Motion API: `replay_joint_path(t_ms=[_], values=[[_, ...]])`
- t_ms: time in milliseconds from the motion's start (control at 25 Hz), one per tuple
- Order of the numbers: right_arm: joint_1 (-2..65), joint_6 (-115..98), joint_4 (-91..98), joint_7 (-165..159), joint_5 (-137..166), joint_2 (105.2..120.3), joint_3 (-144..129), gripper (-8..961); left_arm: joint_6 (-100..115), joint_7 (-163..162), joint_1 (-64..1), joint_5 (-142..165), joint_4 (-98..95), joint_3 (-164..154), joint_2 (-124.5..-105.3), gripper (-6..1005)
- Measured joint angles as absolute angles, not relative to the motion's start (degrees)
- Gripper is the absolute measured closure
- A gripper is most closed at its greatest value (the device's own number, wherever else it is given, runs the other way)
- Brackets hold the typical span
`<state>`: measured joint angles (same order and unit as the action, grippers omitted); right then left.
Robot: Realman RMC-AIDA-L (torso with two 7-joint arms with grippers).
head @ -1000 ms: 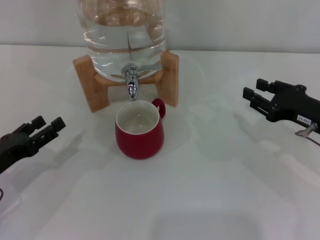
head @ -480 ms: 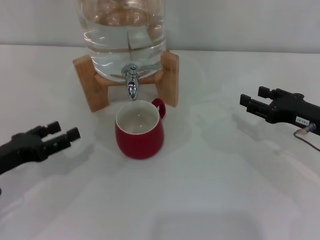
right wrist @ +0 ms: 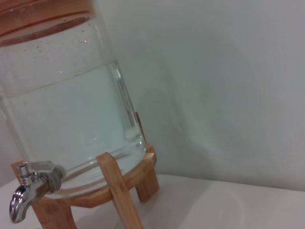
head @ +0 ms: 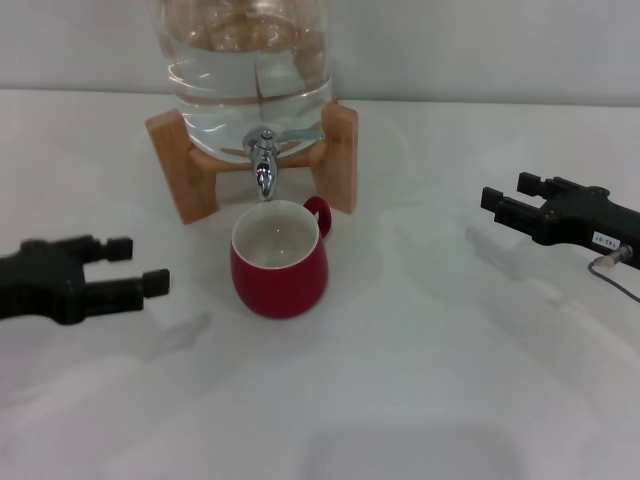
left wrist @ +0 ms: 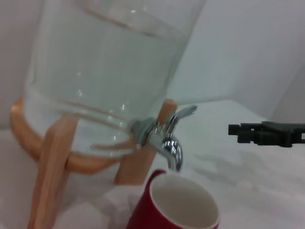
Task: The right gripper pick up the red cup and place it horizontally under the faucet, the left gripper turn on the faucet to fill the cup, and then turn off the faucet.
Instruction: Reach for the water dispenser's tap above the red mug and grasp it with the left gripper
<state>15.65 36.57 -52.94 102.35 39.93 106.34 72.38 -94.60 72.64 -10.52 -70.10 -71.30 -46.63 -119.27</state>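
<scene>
A white bench (head: 420,380) carries a clear water jar (head: 248,60) on a wooden stand (head: 340,155). The red cup (head: 278,258) stands upright directly below the faucet (head: 263,160). The left gripper (head: 125,268) and right gripper (head: 510,198) hover either side, jaws parted, holding nothing.
</scene>
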Motion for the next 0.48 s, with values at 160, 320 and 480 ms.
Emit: replay_joint_path(t_ms=[160, 320, 480], values=[[15.71, 36.44, -52.96, 102.28, 39.95, 106.35, 72.42, 315, -94.38, 68.22, -9.83, -68.83, -83.1, -50.62, -119.26, 173], [15.74, 36.26, -52.91, 102.24, 39.98, 106.4, 72.43, 315, -93.56, 65.81, -9.93, -65.8, -92.45, -53.84, -119.26, 173], [15.74, 36.25, -52.5, 102.23, 40.0, 106.5, 72.43, 315, -92.57, 65.46, -11.46, -63.61, -97.67, -54.71, -119.21, 173]])
